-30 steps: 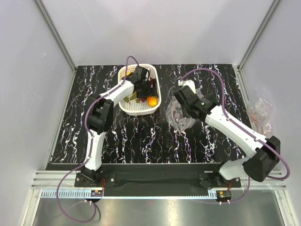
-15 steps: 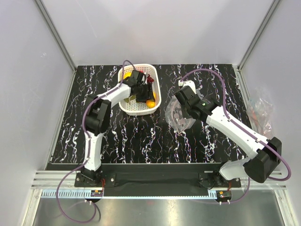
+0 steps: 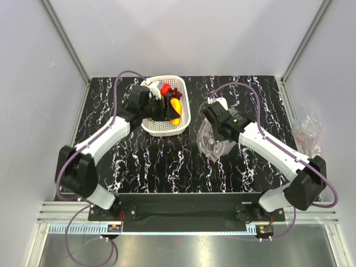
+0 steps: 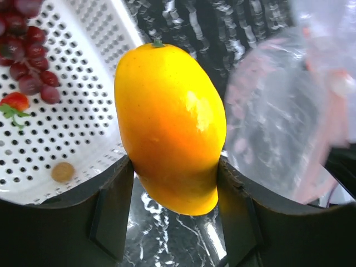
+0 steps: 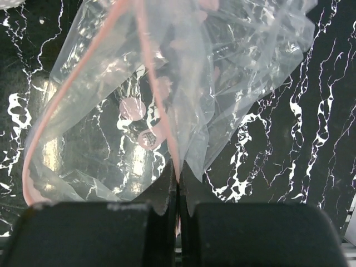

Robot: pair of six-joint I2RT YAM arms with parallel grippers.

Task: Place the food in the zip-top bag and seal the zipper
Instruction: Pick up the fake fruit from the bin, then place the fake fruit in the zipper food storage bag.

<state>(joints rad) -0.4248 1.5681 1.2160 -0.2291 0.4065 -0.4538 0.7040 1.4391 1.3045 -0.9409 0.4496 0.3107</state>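
Observation:
My left gripper [image 4: 173,183] is shut on a yellow-orange toy fruit [image 4: 169,122] and holds it above the near right rim of the white basket [image 3: 161,129]; the fruit shows as a yellow spot [image 3: 174,106] in the top view. The clear zip-top bag [image 3: 211,139] lies right of the basket and shows at the right of the left wrist view [image 4: 283,117]. My right gripper [image 5: 178,183] is shut on the bag's pink zipper strip [image 5: 158,89], holding the mouth open. Dark red grapes [image 4: 28,72] and a small red piece [image 4: 14,102] lie in the basket.
A second crumpled clear bag [image 3: 307,133] lies off the table's right edge. The black marbled tabletop [image 3: 167,167] stretches in front of the basket and bag. Purple cables loop over both arms.
My left arm has swung out to the left and its gripper has lifted the yellow-orange fruit up from inside the basket toward the right rim. My right gripper has held the bag almost still.

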